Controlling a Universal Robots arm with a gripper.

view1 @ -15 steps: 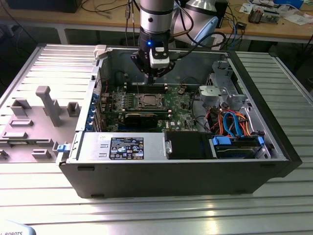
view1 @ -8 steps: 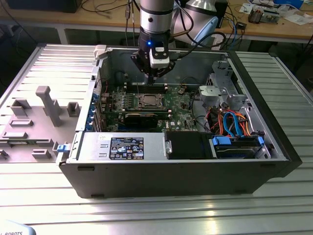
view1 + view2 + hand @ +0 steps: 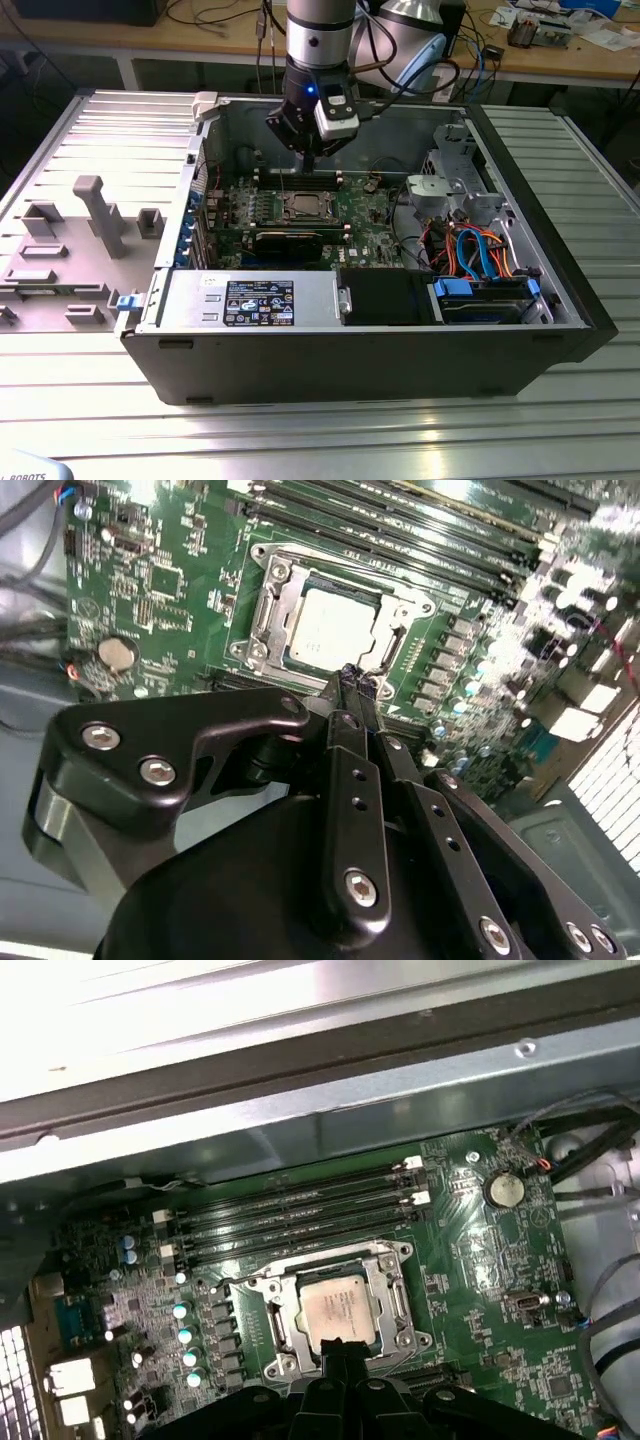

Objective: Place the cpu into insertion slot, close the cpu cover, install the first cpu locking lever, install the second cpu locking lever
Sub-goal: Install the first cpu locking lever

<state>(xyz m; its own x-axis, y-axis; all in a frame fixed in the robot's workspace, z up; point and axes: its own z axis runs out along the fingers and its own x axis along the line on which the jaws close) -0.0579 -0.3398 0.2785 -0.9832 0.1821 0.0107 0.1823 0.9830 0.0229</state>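
Ribbed metal table [image 3: 300, 430] carries an open computer case [image 3: 380, 350], with a wooden bench at the far side. The gripper [image 3: 310, 160] reaches down into the case over the green board [image 3: 365, 215], left of centre in the exterior view. In both wrist views the cpu [image 3: 330, 630] [image 3: 340, 1310] lies flat in the slot [image 3: 262, 645] [image 3: 262, 1322], with the cover [image 3: 270, 605] [image 3: 390, 1305] framing it. The jaws are narrow, the fingertips [image 3: 347, 677] nearly together well above the slot and a thin wire lever [image 3: 385, 660].
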